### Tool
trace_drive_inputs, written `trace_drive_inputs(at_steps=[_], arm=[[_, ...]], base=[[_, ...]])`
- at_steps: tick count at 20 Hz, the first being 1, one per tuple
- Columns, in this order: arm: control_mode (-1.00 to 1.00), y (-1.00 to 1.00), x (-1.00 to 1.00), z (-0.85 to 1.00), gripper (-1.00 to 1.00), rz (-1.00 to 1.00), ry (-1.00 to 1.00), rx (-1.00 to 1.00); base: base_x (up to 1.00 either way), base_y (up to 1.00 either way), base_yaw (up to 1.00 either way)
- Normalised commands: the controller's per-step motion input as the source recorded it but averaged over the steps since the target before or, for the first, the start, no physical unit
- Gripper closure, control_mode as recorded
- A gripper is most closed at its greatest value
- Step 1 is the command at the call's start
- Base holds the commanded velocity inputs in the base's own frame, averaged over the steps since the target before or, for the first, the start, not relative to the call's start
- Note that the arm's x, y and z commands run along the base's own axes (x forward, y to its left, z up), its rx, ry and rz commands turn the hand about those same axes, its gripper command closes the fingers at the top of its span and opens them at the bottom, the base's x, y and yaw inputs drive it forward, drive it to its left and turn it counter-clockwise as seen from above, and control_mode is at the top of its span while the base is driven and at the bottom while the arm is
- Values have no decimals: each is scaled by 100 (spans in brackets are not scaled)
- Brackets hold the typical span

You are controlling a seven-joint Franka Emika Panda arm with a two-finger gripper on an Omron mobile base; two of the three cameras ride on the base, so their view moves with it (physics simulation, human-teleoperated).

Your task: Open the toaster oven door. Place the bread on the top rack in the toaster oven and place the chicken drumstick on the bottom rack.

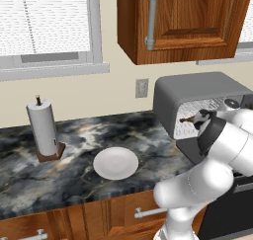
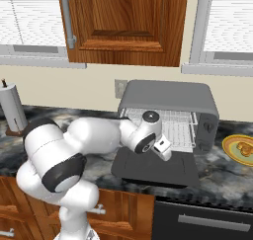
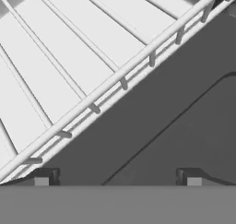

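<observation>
matte grey toaster oven (image 2: 168, 97), glossy marble counter (image 1: 79, 150)

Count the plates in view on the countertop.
2: a white plate right of the paper towel holder, and a yellow plate holding food, right of the toaster oven.

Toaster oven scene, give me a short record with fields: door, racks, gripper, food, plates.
door: toaster oven door folded down flat, open
racks: white wire shelves visible inside the toaster oven
gripper: gripper open, empty, above the door at the oven mouth
food: orange-brown pieces on a yellow plate right of the oven
other plate: white plate, nothing on it
</observation>
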Motion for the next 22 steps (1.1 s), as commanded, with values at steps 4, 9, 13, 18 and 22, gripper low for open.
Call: trace_drive_inputs(at_steps=[4, 9, 13, 18, 22], arm=[[-100, 1, 31, 0, -100, -7, -10, 1], [-100, 1, 29, 0, -100, -7, -8, 0], [-100, -2, -6, 1, -100, -2, -11, 0], [-100, -18, -30, 22, -100, 1, -17, 0], [-100, -25, -25, 46, -100, 11, -11, -4]], base=[[0, 0, 0], [0, 0, 0], [0, 0, 0], [0, 0, 0], [0, 0, 0]])
